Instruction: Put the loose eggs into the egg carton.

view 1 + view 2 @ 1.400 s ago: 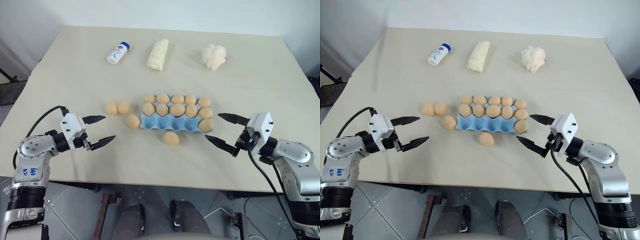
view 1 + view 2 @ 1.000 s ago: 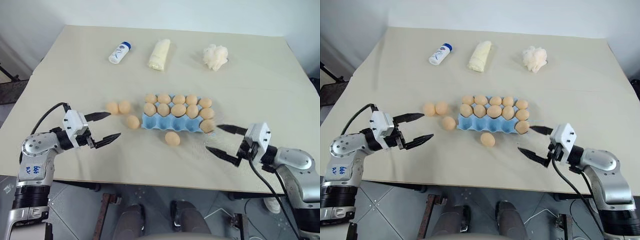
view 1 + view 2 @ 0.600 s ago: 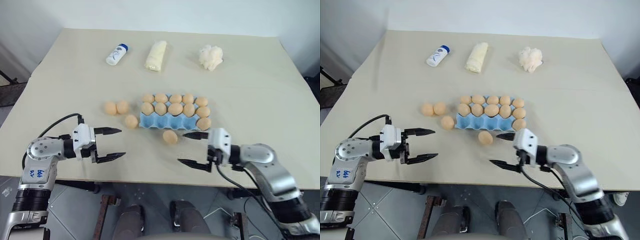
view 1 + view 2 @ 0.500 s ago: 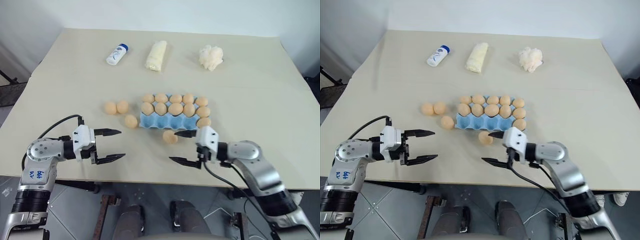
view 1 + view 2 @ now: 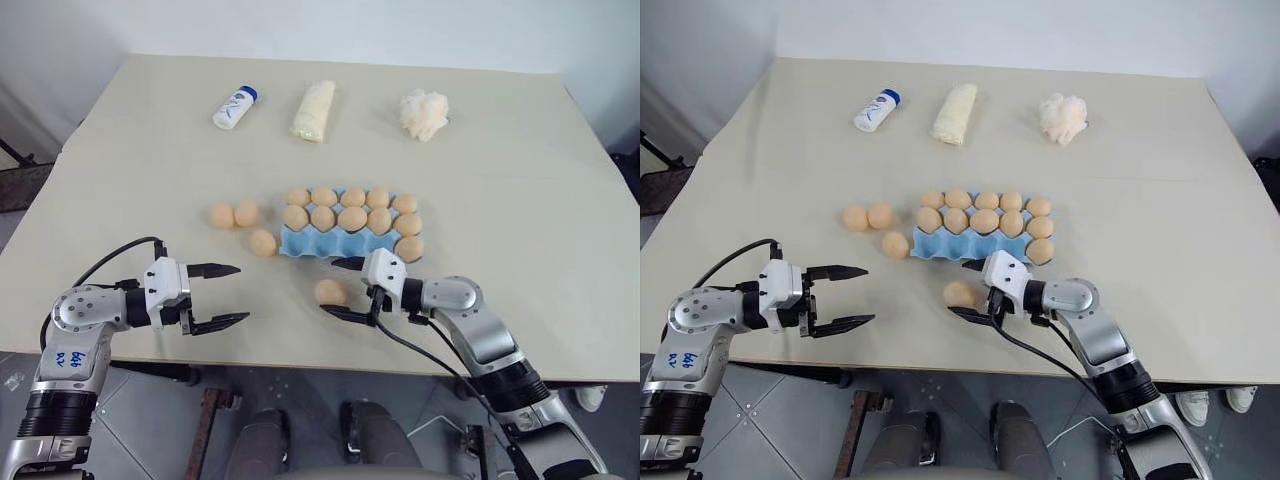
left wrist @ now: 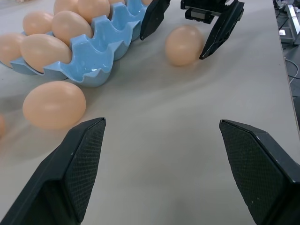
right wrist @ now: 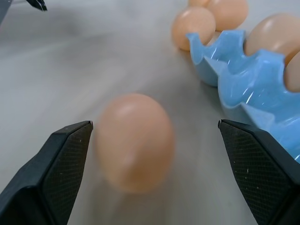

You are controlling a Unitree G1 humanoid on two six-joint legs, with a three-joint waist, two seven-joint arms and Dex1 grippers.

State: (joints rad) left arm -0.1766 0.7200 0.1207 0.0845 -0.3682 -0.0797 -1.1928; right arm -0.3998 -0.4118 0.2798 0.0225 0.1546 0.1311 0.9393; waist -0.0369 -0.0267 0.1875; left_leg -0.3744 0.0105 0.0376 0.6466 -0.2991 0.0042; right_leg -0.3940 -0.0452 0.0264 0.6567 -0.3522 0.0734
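Reaching across the near edge, the right tool point(image 5: 338, 288) gapes wide around a loose egg point(image 5: 330, 292) on the surface point(image 5: 520, 180), just near of the egg carton point(image 5: 345, 238). Left tool point(image 5: 228, 295) hangs wide, empty.

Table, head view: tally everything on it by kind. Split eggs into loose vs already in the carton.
loose eggs: 4
eggs in the carton: 11
egg carton: 1
white bottle with blue cap: 1
pale yellow packet: 1
white fluffy wad: 1
Total: 19 items, 15 of them eggs
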